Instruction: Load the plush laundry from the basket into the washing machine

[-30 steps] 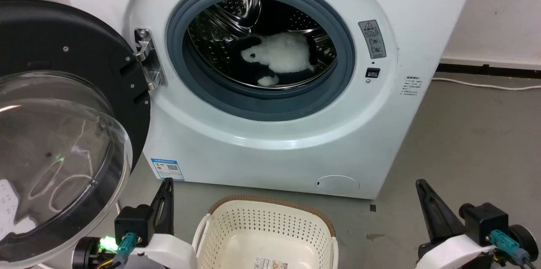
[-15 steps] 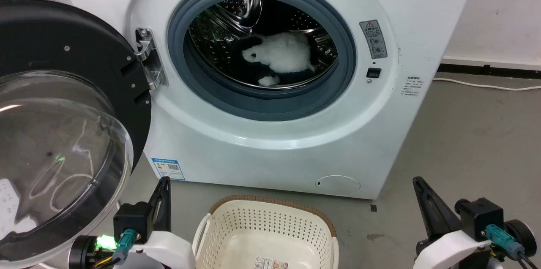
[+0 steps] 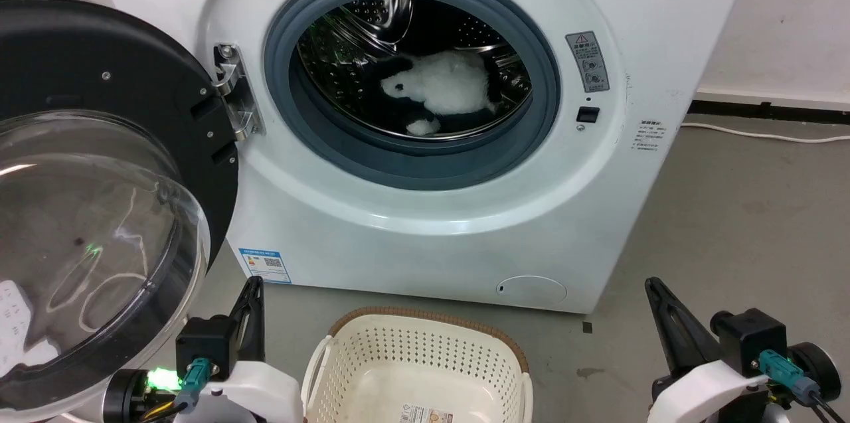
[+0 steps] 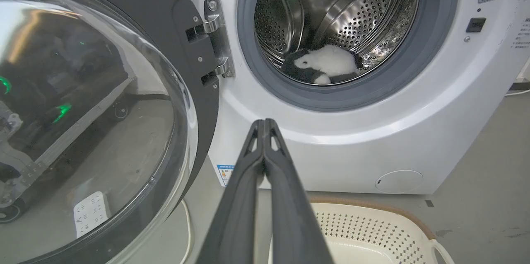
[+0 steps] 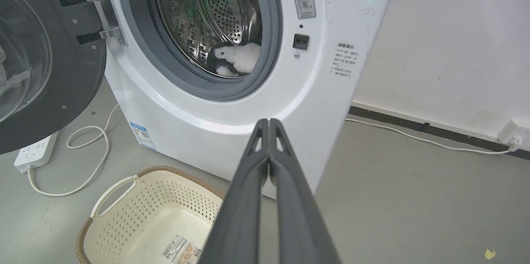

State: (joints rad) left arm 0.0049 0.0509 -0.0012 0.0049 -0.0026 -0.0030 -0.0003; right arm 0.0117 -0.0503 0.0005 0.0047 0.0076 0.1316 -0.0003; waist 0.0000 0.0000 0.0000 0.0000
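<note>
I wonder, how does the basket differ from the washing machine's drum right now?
The basket is cream plastic with a brown rim; the drum is shiny steel ringed by a grey gasket. The basket opens upward on the floor; the drum opens to the front. The drum holds the plush laundry; the basket's visible inside shows just a label. Both are perforated.

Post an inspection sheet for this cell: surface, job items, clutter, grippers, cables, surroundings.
Surface: grey floor, slightly stained.
Job's things: plush laundry inside the washing machine drum; door swung open; basket on the floor in front, no laundry in it, label on its bottom.
Clutter: yellow scrap on the floor.
Grippers: left gripper and right gripper both shut, holding nothing.
Cables: white cable along the skirting; power strip with looped cord under the door.
Surroundings: white wall.
</note>
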